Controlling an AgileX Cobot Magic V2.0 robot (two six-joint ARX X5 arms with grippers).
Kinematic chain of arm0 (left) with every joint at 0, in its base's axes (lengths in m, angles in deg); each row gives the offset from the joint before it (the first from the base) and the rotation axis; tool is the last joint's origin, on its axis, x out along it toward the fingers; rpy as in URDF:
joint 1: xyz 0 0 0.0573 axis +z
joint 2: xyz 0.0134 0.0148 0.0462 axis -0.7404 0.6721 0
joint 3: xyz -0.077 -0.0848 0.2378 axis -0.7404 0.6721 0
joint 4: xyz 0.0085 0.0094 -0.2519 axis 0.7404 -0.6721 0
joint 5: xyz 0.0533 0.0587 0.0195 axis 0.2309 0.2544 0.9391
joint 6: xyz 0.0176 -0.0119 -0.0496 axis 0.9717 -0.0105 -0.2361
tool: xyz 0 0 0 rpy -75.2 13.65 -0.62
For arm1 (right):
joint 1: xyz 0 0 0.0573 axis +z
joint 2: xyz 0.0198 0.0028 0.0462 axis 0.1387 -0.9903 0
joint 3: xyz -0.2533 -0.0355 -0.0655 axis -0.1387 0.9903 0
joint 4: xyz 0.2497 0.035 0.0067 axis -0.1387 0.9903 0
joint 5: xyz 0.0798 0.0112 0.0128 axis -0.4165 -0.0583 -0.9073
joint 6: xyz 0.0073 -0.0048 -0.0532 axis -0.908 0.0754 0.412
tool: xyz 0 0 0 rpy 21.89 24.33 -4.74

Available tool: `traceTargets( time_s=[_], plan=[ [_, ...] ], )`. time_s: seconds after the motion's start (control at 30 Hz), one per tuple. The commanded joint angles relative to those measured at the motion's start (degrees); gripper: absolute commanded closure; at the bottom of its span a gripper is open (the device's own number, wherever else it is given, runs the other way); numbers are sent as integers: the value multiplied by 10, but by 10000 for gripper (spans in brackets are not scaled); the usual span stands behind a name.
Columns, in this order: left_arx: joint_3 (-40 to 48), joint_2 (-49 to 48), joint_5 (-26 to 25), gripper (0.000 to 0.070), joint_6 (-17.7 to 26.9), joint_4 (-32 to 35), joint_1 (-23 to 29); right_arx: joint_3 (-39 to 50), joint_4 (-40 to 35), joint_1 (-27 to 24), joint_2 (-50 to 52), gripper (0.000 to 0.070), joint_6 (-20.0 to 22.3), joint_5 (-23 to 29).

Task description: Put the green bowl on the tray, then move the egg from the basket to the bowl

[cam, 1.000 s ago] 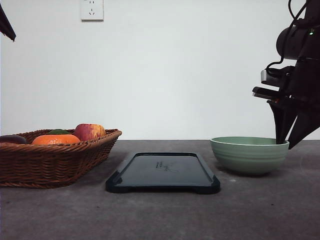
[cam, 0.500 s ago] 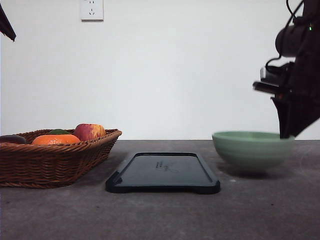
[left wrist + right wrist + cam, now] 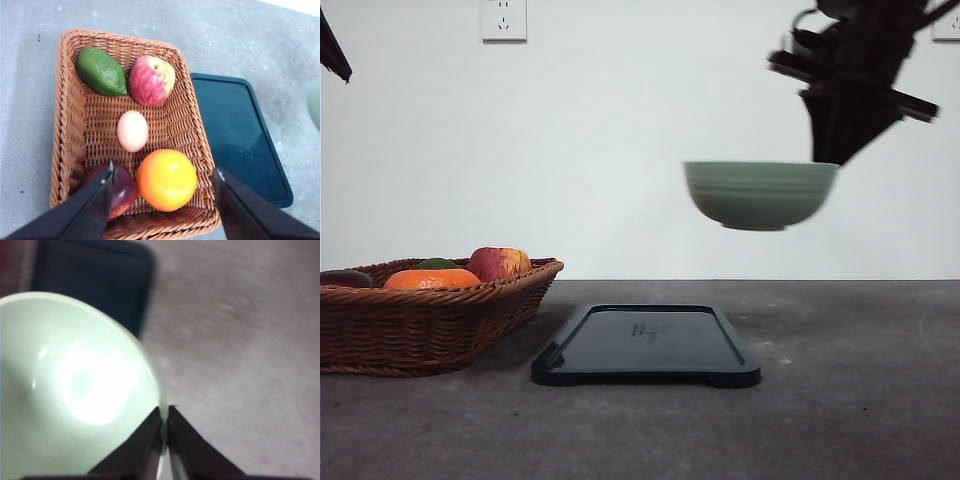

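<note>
Nearest me the glossy black rectangular tray (image 3: pixel 646 345) lies bare on the grey table (image 3: pixel 840 420), beside the brown woven wicker basket (image 3: pixel 425 315). My left pincer (image 3: pixel 162 172) hangs spread wide over that basket, where the small pinkish-brown egg (image 3: pixel 132 130) sits among an orange (image 3: pixel 166 179), apple (image 3: pixel 151 80) and avocado (image 3: pixel 101 71). Farther off, my right pincer (image 3: pixel 165 412) pinches the rim of the pale sage-green ribbed bowl (image 3: pixel 759 193), held level in the air beyond the tray's right end.
</note>
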State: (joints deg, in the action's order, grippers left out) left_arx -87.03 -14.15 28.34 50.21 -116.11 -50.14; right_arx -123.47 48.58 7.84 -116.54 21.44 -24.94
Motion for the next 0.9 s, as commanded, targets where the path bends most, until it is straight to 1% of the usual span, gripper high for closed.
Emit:
traceTargets(
  time_s=[0.0,0.1,0.23,0.4,0.6,0.87],
  plan=[
    [-14,4,-3,311,1,6,0,-16,1,15,-23,695,5,-1],
    [-14,4,-3,311,1,6,0,-24,-1,40,-43,695,4,1],
    [-14,4,-3,311,0,6,0,-28,-27,70,-68,695,3,15],
    [-14,4,-3,311,0,6,0,-45,-48,95,-110,695,-2,17],
    [-14,4,-3,311,0,5,0,-72,-59,103,-157,695,-10,18],
    [-14,4,-3,311,0,4,0,-75,-86,100,-190,695,-13,18]
  ],
)
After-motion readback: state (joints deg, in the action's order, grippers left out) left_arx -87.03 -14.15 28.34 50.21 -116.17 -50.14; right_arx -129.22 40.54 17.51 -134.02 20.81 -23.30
